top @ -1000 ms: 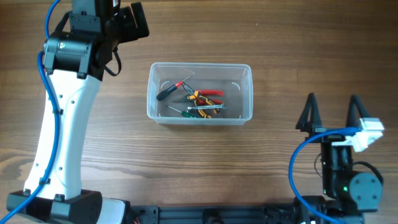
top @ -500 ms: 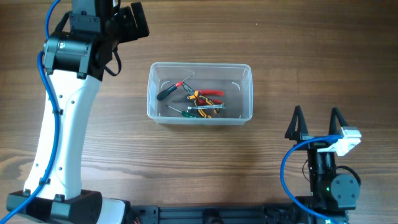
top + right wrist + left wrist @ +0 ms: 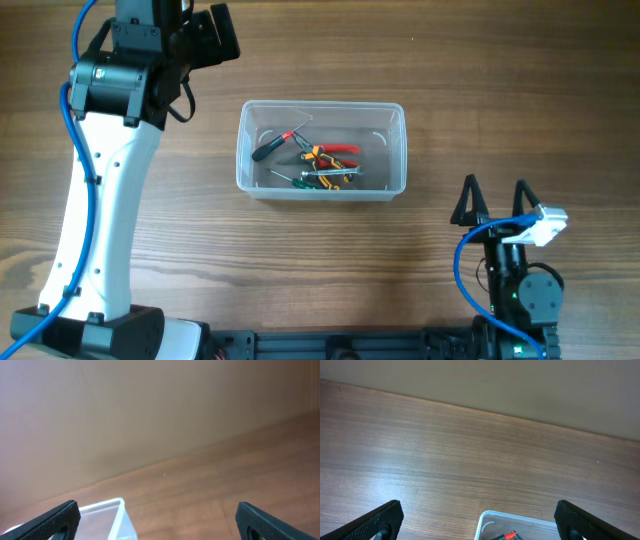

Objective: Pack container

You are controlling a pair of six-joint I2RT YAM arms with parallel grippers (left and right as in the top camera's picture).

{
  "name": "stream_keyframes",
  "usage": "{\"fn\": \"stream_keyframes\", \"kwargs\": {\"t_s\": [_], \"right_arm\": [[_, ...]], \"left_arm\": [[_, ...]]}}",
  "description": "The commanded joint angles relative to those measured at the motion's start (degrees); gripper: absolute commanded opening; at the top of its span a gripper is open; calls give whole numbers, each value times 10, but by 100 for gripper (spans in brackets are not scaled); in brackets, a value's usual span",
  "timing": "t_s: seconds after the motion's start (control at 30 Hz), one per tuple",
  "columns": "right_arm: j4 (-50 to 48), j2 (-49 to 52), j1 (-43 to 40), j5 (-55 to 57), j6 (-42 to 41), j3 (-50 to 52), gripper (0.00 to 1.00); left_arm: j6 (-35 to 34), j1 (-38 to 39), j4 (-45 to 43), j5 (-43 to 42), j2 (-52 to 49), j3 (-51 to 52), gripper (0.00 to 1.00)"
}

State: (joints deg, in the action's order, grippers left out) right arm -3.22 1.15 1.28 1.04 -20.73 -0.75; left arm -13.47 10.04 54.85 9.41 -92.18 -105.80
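Note:
The clear plastic container [image 3: 321, 112] stands mid-table with several hand tools inside: red-handled pliers [image 3: 336, 151], a black-handled screwdriver [image 3: 270, 148] and a green and orange tool [image 3: 322, 177]. Its corner shows in the left wrist view [image 3: 487, 519] and in the right wrist view [image 3: 118, 510]. My left gripper [image 3: 478, 520] is open and empty, high at the far left; only its body shows in the overhead view. My right gripper [image 3: 491, 201] is open and empty near the front right, apart from the container; it also shows in the right wrist view [image 3: 158, 517].
The left arm's white column [image 3: 95, 230] rises along the left side. Blue cables run along both arms. The wooden table [image 3: 300, 250] ends at a plain wall at the far side.
My right arm has drawn back toward the front edge and a little left, closer to the container. The left arm and the tools have not moved.

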Motion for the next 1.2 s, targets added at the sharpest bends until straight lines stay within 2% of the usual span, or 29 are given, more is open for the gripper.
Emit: {"fn": "stream_keyframes", "kwargs": {"t_s": [0.0, 0.07, 0.2, 0.33, 1.17], "right_arm": [[11, -10, -3, -11, -7, 5, 100], [12, -10, -3, -12, 14, 5, 100], [16, -10, -3, -75, 110, 5, 100], [25, -10, -3, -90, 150, 5, 100], [26, -10, -3, -86, 147, 5, 100]], "left_arm": [[-9, -4, -1, 5, -2, 0, 100], [-9, -4, -1, 5, -2, 0, 100], [-9, -4, -1, 5, -2, 0, 100], [-9, -4, -1, 5, -2, 0, 100], [-9, -4, -1, 5, -2, 0, 100]]}}
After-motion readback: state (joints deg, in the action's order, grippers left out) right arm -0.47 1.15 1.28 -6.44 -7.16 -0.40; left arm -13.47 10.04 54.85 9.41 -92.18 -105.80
